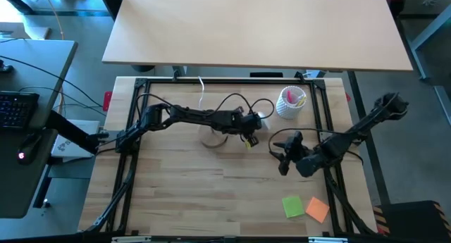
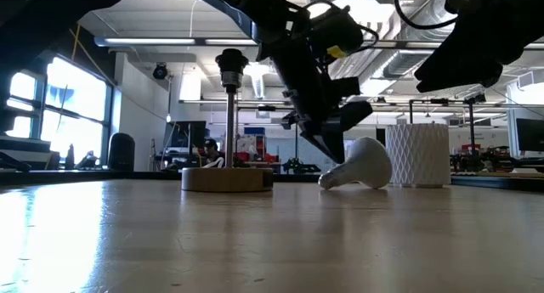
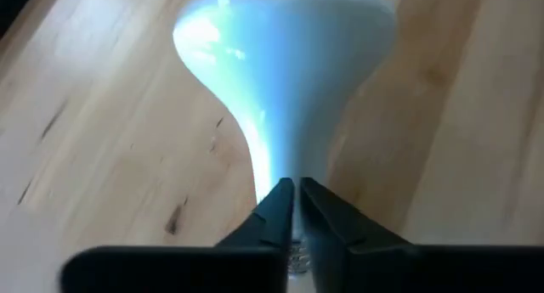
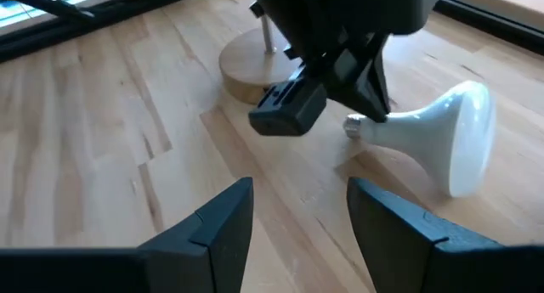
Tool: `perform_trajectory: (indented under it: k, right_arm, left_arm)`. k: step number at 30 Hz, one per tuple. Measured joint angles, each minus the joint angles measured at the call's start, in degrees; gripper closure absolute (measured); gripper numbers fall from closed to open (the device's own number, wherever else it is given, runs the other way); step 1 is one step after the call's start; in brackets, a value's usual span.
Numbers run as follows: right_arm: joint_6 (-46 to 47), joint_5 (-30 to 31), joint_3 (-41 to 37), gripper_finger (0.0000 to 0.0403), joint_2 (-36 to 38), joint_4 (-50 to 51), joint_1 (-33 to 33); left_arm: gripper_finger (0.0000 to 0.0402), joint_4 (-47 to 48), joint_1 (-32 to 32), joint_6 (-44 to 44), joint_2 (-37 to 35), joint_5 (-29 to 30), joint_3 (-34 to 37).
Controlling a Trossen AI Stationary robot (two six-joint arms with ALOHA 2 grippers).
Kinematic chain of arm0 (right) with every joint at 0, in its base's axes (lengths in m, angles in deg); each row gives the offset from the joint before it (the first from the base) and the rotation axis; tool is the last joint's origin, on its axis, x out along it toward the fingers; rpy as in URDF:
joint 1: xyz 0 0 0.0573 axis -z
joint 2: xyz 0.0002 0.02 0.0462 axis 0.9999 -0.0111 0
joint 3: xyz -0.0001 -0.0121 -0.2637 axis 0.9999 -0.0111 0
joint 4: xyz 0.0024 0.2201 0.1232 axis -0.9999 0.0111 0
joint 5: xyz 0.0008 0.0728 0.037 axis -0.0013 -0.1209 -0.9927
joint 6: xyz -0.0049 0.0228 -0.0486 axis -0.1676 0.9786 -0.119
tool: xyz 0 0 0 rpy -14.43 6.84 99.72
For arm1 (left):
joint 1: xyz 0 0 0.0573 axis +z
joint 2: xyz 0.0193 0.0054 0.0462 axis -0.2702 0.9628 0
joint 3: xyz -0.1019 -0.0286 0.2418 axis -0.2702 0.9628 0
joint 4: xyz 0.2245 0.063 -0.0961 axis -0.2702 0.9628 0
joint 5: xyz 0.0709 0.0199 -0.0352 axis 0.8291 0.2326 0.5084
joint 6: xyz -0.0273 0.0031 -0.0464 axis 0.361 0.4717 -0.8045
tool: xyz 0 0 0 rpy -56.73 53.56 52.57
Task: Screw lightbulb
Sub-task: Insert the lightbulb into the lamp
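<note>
Two left end effector (image 4: 367,106) fingers shut above lightbulb (image 4: 442,132) neck.

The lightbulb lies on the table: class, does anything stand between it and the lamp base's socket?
Nothing visible does. The lightbulb lies on its side, the left gripper shut above its narrow neck. Only bare table separates it from the wooden lamp base. The right gripper hovers open, off to the side.

lightbulb (image 3: 285,81) globe: cut off by the left wrist view's edge
lightbulb screw end: mostly hidden behind the left gripper (image 3: 297,210) fingertips
lamp base (image 1: 213,138): partly covered by the left arm in the high view
white cup (image 1: 290,102) contents: pink and yellow items, too small to identify
</note>
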Motion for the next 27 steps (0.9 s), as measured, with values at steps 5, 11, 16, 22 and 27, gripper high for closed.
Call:
perform_trajectory:
  k: [5, 11, 16, 22, 27]
  right_arm:
    - [2.44, 0.42, 0.0, 0.0215, 0.0, 1.01, -2.12]
    - [17.06, -2.16, -0.02, 0.0215, -0.9, 10.82, -1.43]
    - [24.37, -5.18, -5.22, 0.0209, -4.23, 11.13, 0.86]
    - [24.81, -8.76, -10.83, 0.0178, -8.32, 4.77, 6.9]
    - [13.55, -9.4, -12.69, 0.017, -11.8, -7.47, 14.2]
  left_arm:
    - [0.0391, -0.52, -0.07, 0.08, -0.93, -0.31, 0.0]
    - [0.0368, -0.47, -0.2, 1.91, -0.86, -0.62, 0.04]
    - [0.0353, -1.2, 1.79, 4.64, -1.17, -0.73, 0.04]
    - [0.0335, -7.27, 6.56, 6.05, -1.17, -13.55, 0.04]
    - [0.0321, -11.24, 7.54, 5.9, -1.17, -15.99, 0.04]
